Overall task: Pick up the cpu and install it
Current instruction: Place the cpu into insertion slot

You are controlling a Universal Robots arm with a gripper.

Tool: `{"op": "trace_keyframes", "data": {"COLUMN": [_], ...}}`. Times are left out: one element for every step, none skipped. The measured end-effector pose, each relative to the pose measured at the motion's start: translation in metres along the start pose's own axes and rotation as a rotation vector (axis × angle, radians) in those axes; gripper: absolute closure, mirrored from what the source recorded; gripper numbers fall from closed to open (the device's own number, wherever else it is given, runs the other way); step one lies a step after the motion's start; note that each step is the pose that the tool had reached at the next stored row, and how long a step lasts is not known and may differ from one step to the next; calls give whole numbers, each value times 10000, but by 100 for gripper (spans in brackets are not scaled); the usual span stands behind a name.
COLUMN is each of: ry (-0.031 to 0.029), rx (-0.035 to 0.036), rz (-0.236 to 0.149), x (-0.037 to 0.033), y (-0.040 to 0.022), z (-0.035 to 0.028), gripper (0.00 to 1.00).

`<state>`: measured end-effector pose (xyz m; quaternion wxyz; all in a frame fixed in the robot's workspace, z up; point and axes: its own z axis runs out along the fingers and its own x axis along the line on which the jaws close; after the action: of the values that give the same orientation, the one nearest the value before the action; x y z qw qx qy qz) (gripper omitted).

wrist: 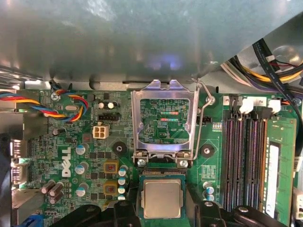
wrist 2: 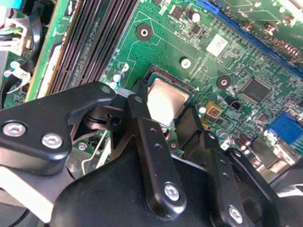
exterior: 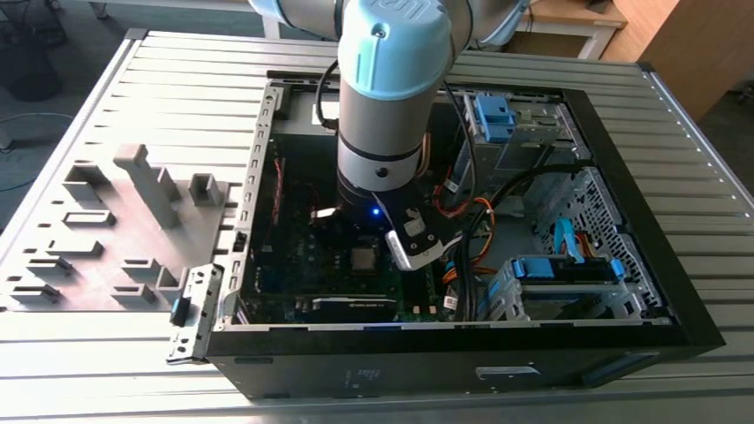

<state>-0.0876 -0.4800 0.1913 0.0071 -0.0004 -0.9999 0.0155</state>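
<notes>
**Cpu (wrist: 162, 197) seated, hand (wrist 2: 163, 113) spread around it**

The slatted tabletop (exterior: 177, 79) carries an open computer case (exterior: 353, 375), and the arm (exterior: 383, 106) reaches down into it. On the green motherboard (wrist 2: 161, 47) the load plate (wrist: 138, 123) stands raised behind the socket (wrist: 139, 198). The hand hovers low over the socket, its fingers (wrist 2: 142, 132) parted either side of the cpu, with a strip of socket frame showing between. The cpu lies flat in the socket, so placing looks done, and the plate is not yet closed. Any move from here calls for level, straight motion, lest the cpu shift on its contacts.
</notes>
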Motion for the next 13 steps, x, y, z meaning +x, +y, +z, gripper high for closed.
{"op": "trace_keyframes", "data": {"ry": [0, -1, -1, -1, -1, -1, 1, 3, 2, 1, 1, -1, -1], "rx": [0, -1, -1, -2, -3, -3, 3, 5, 5, 4, 1, 0, -1], "rz": [-1, -2, 0, 0, 1, 0, 0, 0, 0, 0, 0, 0, 0], "x": [0, -1, 0, 0, 0, 0, 0, 0, 0, 0, 0, -1, 0], "y": [-5, -10, -13, -13, -13, -13, -14, -14, -14, -14, -13, -13, -13], "z": [1, 2, 2, 3, 7, 16, 23, 26, 27, 27, 29, 30, 30], "gripper": [53, 53, 53, 53, 53, 53, 53, 53, 53, 53, 53, 53, 53]}}
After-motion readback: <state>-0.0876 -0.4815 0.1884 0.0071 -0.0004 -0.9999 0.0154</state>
